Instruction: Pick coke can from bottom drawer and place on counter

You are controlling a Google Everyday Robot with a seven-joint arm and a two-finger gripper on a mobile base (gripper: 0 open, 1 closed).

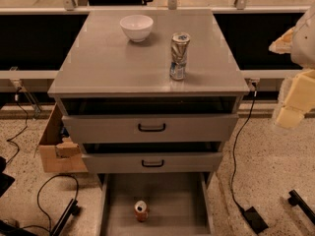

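The coke can [141, 211] stands upright on the floor of the open bottom drawer [170, 193], below the table's front edge, so it seems free to be taken from above. The drawer holds nothing else. On the table [108, 68] stand a white bowl [136, 27] (it looks empty) and a dented can [179, 56]. The pincer [294, 97] hangs beyond the table's right edge, well apart from the coke can; its fingers are wide apart.

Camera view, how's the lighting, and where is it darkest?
Camera view: warm light gives the counter a soft sheen; the gaps above the upper drawers are darkest; the bottom drawer is shaded around the coke can; the claw hangs lit at the right edge.
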